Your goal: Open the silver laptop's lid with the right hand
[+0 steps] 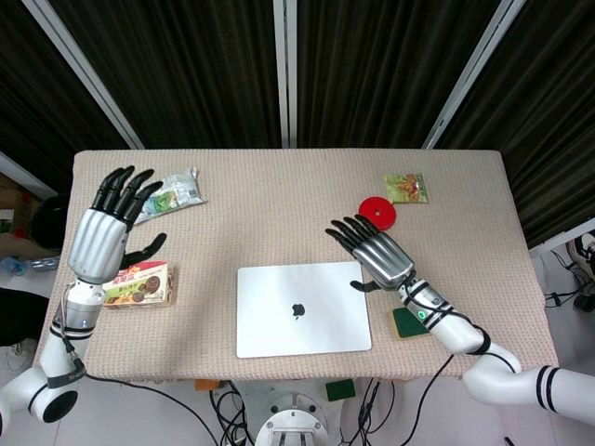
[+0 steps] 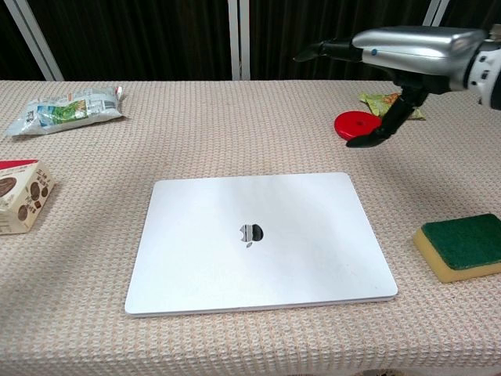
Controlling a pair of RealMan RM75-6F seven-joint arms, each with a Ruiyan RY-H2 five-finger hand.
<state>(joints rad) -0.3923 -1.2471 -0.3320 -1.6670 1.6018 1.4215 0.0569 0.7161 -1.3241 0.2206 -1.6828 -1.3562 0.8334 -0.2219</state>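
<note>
Our right hand [image 1: 379,256] hovers empty, fingers spread, just off the far right corner of the closed silver laptop [image 1: 302,309]. The laptop lies flat near the desk's [image 1: 279,204] near edge, long axis left-right. Our left hand [image 1: 110,223] is well away.

You have one silver laptop [image 1: 302,308], lid down, at the near middle of the desk [image 1: 279,186]. Two snack packets: one far left [image 1: 172,193], one far right [image 1: 405,188]. One biscuit box [image 1: 138,284] on the left, one red round lid [image 1: 377,212] far right, one green-topped sponge [image 2: 462,246] near right. Two hands: left hand [image 1: 110,228], right hand [image 1: 376,253].
</note>
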